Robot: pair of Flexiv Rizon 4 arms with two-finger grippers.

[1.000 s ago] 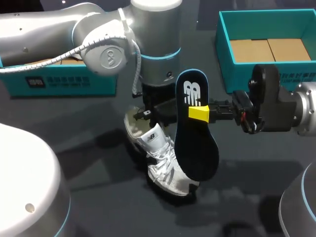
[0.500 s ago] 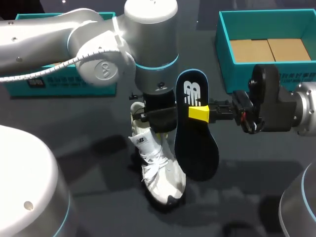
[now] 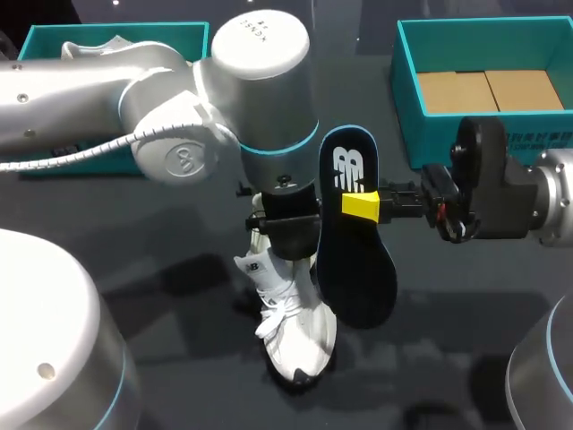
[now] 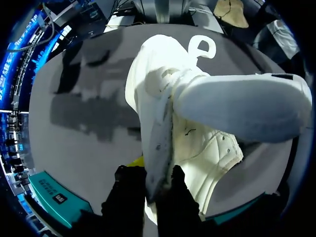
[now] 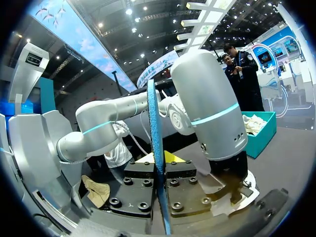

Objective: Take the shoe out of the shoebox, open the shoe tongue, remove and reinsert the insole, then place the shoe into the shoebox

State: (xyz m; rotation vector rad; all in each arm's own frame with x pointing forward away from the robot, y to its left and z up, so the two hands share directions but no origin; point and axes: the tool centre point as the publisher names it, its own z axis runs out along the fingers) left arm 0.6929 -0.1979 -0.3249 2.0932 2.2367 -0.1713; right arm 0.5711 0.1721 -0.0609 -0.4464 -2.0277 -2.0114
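- White shoe (image 4: 197, 98) ahead of the tool (image 4: 150, 175), dark worktop (image 4: 84, 148) behind it
- Both tool fingers pinch a thin edge of the shoe
- Teal box (image 4: 54, 197) beside the tool

The shoe (image 3: 291, 331) pinched in my left gripper (image 4: 150, 185) is white cloth, woven and slightly rough at the front, with smoother panels and a soft, stitched, padded lining inside. The insole (image 3: 354, 260) clamped in my right gripper (image 3: 361, 205) looks like matt, dark foam with a thin blue edge. My left arm (image 3: 179, 98) has a smooth, satin silver shell. The gripper bodies are matt black. The table (image 3: 161, 296) is dark and matt. The box (image 3: 430, 134) is teal card with a plain brown cardboard floor.
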